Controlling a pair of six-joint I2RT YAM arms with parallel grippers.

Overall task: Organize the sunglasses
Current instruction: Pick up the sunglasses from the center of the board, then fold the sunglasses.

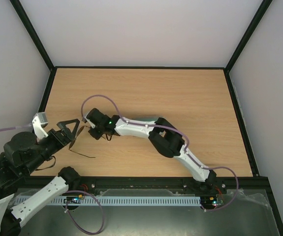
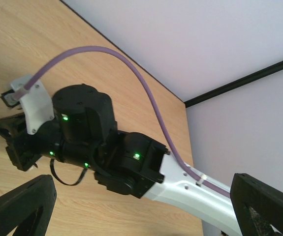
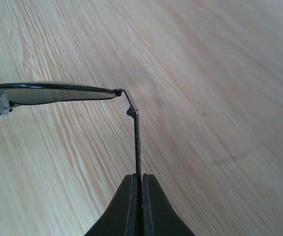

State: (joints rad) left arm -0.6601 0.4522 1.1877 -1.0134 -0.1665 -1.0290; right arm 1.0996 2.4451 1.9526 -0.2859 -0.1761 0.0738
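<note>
Sunglasses [image 3: 52, 93] with a thin black wire frame, near the left side of the wooden table [image 1: 180, 98]. My right gripper [image 3: 140, 179] is clenched tight on one thin temple arm, with a lens edge-on to its left. My left gripper [image 1: 71, 130] sits just beside them, fingers spread wide, grasping nothing.

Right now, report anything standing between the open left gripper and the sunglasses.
Nothing visible lies between them. The left gripper hangs open close beside the sunglasses. The right gripper, fingers shut on one temple arm, holds them from the opposite side.
</note>
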